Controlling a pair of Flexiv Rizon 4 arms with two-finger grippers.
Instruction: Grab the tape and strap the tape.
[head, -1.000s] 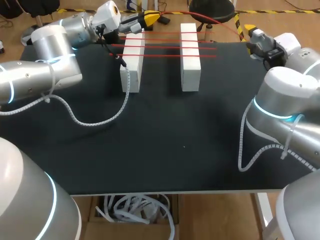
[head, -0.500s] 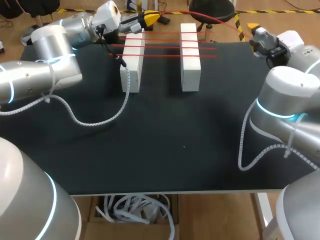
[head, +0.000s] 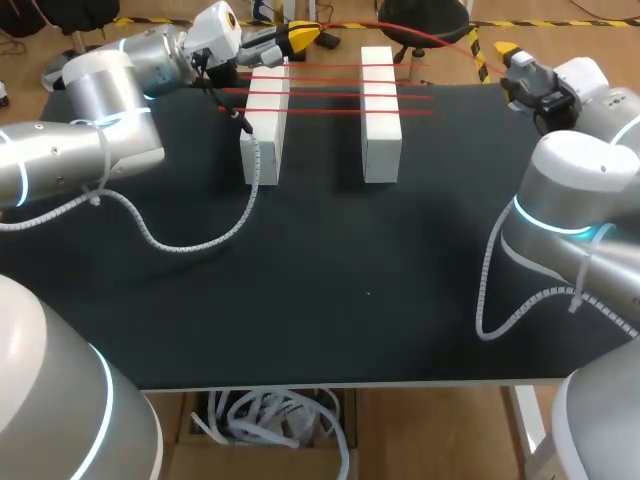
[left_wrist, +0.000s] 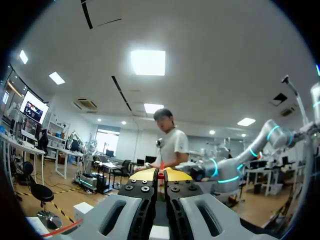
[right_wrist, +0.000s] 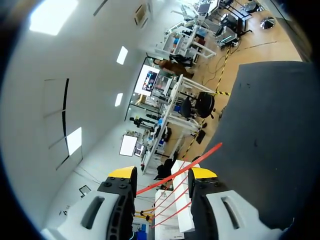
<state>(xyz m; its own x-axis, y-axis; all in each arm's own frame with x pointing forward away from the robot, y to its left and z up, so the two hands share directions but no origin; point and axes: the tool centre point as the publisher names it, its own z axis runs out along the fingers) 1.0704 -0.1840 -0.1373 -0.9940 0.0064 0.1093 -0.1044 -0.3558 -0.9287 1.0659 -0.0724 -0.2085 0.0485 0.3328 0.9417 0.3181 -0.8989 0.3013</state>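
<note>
Black table (head: 330, 300) under white blocks (head: 380, 130), red tape (head: 325, 95)

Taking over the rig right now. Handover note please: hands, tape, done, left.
Left hand: shut on the tape, at the table's far edge behind the left block.
Right hand: open, at the far right corner; the tape runs between its fingers, ungripped.
Done: four strands stretched across the left block and the right block.
Left: probably close the right hand on the tape, then lay that strand over the blocks.
</note>
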